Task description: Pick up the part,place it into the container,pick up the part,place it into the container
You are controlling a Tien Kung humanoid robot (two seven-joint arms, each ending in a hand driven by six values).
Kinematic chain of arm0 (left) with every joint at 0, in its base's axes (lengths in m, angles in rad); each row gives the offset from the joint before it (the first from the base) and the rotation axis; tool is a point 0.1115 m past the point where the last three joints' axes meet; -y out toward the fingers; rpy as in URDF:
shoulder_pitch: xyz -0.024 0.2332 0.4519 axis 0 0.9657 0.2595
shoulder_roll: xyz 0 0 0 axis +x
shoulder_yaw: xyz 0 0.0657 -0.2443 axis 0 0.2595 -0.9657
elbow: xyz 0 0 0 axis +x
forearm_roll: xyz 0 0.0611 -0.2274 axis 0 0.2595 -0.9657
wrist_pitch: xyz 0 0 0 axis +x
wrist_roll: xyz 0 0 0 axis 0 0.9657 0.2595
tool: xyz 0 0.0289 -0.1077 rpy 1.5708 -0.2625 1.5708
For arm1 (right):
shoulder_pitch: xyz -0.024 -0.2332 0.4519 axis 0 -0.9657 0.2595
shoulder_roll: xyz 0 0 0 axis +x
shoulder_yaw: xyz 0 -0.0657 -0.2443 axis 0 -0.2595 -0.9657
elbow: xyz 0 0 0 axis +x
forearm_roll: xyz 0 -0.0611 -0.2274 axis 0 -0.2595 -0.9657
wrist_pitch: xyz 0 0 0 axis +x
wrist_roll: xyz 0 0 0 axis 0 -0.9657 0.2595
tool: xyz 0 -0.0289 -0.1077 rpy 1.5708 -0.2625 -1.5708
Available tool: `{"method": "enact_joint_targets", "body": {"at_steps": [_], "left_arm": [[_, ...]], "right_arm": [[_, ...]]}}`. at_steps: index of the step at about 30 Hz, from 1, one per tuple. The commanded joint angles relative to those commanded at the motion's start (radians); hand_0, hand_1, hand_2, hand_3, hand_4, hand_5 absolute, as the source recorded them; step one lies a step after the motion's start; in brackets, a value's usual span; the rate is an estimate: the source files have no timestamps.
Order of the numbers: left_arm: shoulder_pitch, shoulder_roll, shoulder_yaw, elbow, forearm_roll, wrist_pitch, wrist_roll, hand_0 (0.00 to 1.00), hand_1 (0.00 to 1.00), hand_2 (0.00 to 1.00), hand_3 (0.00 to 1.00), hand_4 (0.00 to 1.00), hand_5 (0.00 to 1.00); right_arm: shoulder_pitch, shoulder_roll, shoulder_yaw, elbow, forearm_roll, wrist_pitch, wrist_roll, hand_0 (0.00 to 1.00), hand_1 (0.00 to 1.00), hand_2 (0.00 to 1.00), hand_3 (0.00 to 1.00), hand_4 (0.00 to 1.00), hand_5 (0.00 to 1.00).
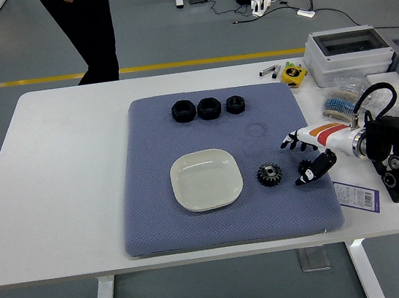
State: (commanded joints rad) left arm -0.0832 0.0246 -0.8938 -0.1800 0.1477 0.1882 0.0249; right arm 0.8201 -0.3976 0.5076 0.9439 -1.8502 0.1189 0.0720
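Black small gear (306, 167), on blue mat (157, 220) right of larger gear (269, 175) and white dish (205, 180). Right robot hand (305, 157): fingers spread, straddling it, empty. Advice: centre, close evenly, lift straight.

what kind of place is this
Likely a robotics lab or workshop: grey floor with a yellow line, cables and a power strip on the floor, and a white table set with gears on a blue mat.
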Motion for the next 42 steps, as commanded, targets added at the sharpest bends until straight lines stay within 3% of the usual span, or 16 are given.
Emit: {"method": "enact_joint_targets", "body": {"at_steps": [5,6,17,35,36,41,42], "left_arm": [[-0.002,0.001,-0.004,0.000,-0.001,0.001,-0.002,0.760,0.708,0.746,0.589,0.685,0.622],[-0.003,0.002,-0.003,0.000,-0.003,0.001,-0.002,0.760,0.705,0.745,0.588,0.685,0.621],[-0.003,0.002,-0.002,0.000,0.001,0.002,-0.001,0.759,0.704,0.743,0.589,0.685,0.621],[-0.004,0.002,0.000,0.000,0.001,0.002,0.000,0.759,0.703,0.742,0.588,0.685,0.620],[-0.003,0.002,0.000,0.000,0.001,0.002,0.000,0.760,0.702,0.741,0.588,0.684,0.619],[-0.001,0.002,0.000,0.000,0.006,0.003,0.002,0.760,0.702,0.741,0.588,0.684,0.619],[-0.001,0.002,0.000,0.000,0.007,0.003,0.002,0.759,0.702,0.741,0.588,0.684,0.618]], "right_arm": [[0.008,-0.010,-0.032,-0.009,-0.002,-0.028,0.014,0.534,0.626,0.708,0.679,0.982,0.267],[0.007,-0.013,-0.032,-0.009,-0.001,-0.036,0.019,0.540,0.593,0.657,0.558,0.872,0.201],[-0.002,-0.010,-0.038,-0.047,0.027,-0.094,0.052,0.537,0.550,0.612,0.527,0.809,0.142],[-0.006,-0.017,-0.044,-0.065,0.028,-0.069,0.054,0.482,0.459,0.523,0.506,0.784,0.095],[-0.007,-0.017,-0.045,-0.065,0.028,-0.068,0.055,0.435,0.427,0.483,0.492,0.793,0.089],[-0.008,-0.018,-0.047,-0.065,0.031,-0.073,0.070,0.435,0.427,0.483,0.492,0.793,0.089],[-0.009,-0.018,-0.047,-0.065,0.031,-0.075,0.073,0.352,0.402,0.461,0.483,0.807,0.045]]}}
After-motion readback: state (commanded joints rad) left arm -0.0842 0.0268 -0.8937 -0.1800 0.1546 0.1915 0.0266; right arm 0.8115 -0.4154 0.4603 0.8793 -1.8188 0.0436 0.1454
